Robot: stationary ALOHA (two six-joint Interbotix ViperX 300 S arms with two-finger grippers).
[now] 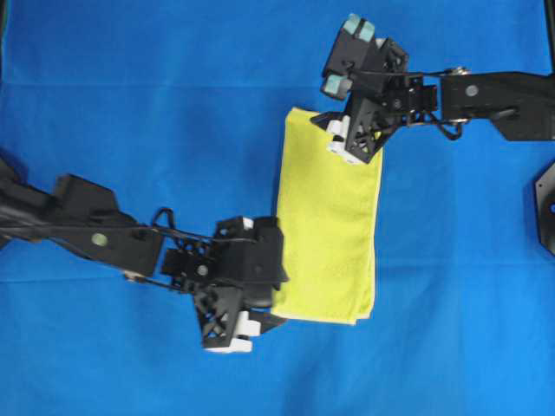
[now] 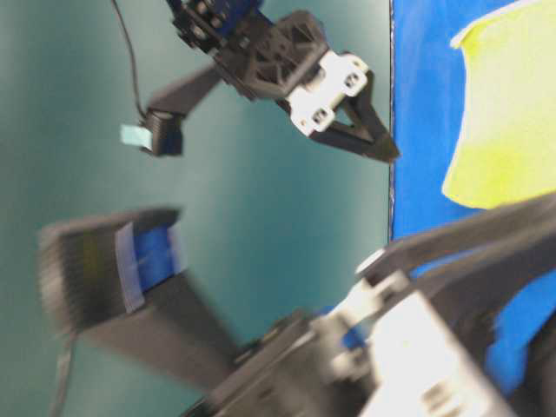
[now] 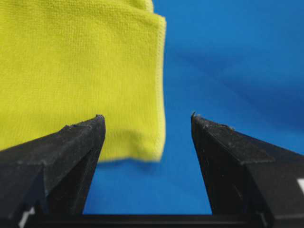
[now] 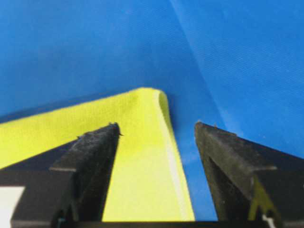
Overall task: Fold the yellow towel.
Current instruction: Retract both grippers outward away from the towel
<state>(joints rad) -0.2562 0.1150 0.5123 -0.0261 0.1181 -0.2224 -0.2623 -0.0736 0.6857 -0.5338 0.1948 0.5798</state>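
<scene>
We see the yellow towel [image 1: 328, 221] lying folded into a narrow strip on the blue bench [image 1: 156, 104], the left hand [image 1: 257, 322] and right hand [image 1: 334, 130] spread empty at opposite corners, so we judge another fold needs fresh pinches.

Robot lab bench, blue cloth-covered table [image 1: 156, 104], teal backdrop [image 2: 261, 226]

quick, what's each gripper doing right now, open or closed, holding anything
Left gripper: open, holding nothing; towel lies beyond it.
Right gripper: open, holding nothing, over the towel's corner.
</scene>
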